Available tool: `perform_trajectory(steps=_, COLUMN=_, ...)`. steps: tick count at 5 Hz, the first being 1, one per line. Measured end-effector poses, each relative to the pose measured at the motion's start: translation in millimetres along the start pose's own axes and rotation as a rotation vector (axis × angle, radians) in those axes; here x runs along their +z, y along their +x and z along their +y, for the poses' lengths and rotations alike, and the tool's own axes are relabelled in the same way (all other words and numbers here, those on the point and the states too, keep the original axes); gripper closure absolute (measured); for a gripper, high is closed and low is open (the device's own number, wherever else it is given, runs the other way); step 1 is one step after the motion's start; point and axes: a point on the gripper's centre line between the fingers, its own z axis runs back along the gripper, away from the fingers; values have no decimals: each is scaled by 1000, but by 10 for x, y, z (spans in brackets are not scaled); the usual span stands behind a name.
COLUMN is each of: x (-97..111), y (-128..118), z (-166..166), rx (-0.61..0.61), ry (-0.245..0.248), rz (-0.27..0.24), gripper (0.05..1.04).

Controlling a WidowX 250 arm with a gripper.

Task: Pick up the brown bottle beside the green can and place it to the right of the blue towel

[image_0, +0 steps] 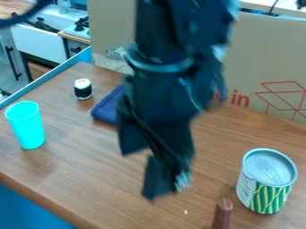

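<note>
My black gripper (143, 173) hangs over the middle of the wooden table, open, its two fingertips apart and no object visible between them. Behind it, partly hidden by the arm, lies a dark blue cloth (106, 107). A small black and white sushi-like roll (83, 89) stands to the cloth's left. At the left is an upright turquoise cup (27, 126). A can with a grey lid and a green pattern (266, 181) stands at the right. A reddish-brown stick-like thing (222, 214) shows at the bottom edge, left of the can.
A large cardboard panel (258, 58) stands along the table's back edge, behind the arm. The wooden table (90, 174) has its front edge at lower left. Beyond its left side are a blue rim, a white toy kitchen unit (39, 42) and other kitchen items.
</note>
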Motion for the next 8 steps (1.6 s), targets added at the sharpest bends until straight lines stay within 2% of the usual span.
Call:
perform_trajectory(steps=1, x=-179, y=128, z=-190, rx=-91, ry=-32, rz=38, gripper=83)
perform_trajectory(steps=2, x=-267, y=230, z=-198, rx=-110, ry=-19, rz=59, gripper=83)
perform_trajectory(steps=4, x=-339, y=367, z=-185, rx=-140, ry=-13, rz=4, gripper=83)
perform_trajectory(steps=6, x=-513, y=485, z=-212, rx=-133, ry=-14, rz=-30, gripper=83)
perform_trajectory(steps=7, x=-588, y=523, z=-223, rx=-135, ry=-17, rz=-27, gripper=83)
perform_trajectory(steps=8, x=-608, y=554, z=-222, rx=-121, ry=-15, rz=-50, gripper=123)
